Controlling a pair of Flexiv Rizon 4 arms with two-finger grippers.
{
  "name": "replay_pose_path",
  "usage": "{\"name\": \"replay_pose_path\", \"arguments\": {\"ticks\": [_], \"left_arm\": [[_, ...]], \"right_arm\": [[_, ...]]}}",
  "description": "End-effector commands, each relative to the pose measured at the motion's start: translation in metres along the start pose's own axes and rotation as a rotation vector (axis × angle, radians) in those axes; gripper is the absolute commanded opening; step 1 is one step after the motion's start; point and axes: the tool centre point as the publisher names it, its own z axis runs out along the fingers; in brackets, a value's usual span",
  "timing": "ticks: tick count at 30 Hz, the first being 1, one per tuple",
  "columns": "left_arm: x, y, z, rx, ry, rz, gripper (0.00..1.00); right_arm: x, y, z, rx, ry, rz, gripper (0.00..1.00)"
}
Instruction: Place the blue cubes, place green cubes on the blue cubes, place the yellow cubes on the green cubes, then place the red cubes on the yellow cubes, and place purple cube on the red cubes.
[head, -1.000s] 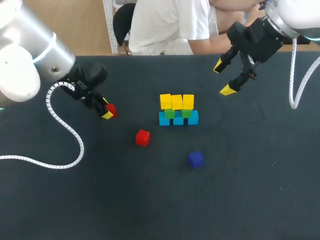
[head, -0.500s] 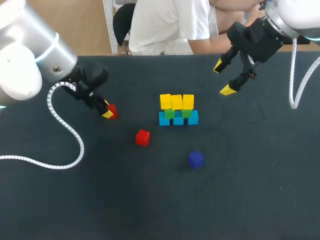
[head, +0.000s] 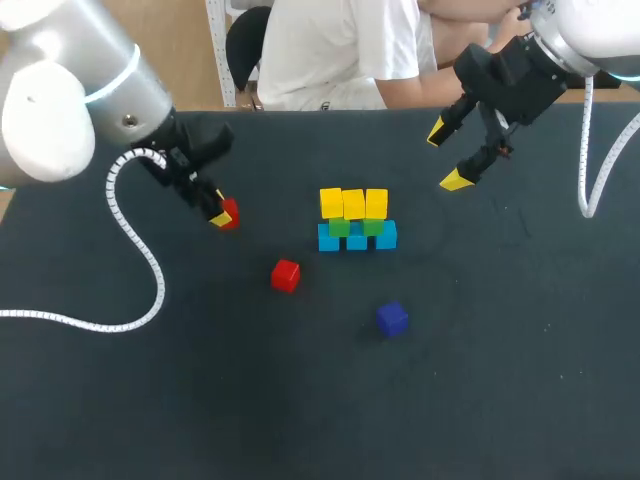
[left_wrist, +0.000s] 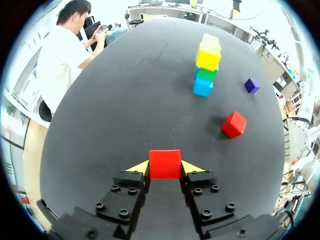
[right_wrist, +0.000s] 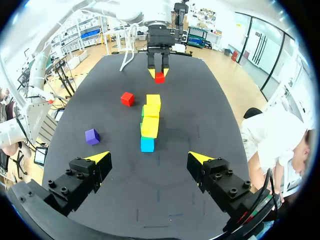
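Your left gripper (left_wrist: 165, 169) has lifted its clamped red cube (left_wrist: 165, 163), ready for the yellow cubes (head: 353, 203); right gripper (head: 448, 155) gapes empty.

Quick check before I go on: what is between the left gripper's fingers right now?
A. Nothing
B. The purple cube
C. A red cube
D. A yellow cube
C: in the left wrist view, both yellow tips of the left gripper press against a red cube, while the purple cube lies well ahead of it.
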Motion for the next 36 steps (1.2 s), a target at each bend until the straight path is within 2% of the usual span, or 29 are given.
{"name": "replay_pose_path", "arguments": {"ticks": [1,4,36], "left_arm": [[-0.0052,-0.0158,-0.0169,-0.015,0.005,0.033,0.00],[-0.0099,-0.0224,-0.0256,-0.033,0.009,0.065,0.00],[-0.0100,-0.0240,-0.0231,-0.024,0.001,0.062,0.00]], "right_arm": [[0.0001,-0.0003,0.0002,-0.001,-0.001,-0.001,1.00],[0.0001,-0.0003,0.0002,-0.001,-0.001,-0.001,1.00],[0.0001,-0.0003,0.0002,-0.001,-0.001,-0.001,1.00]]}}
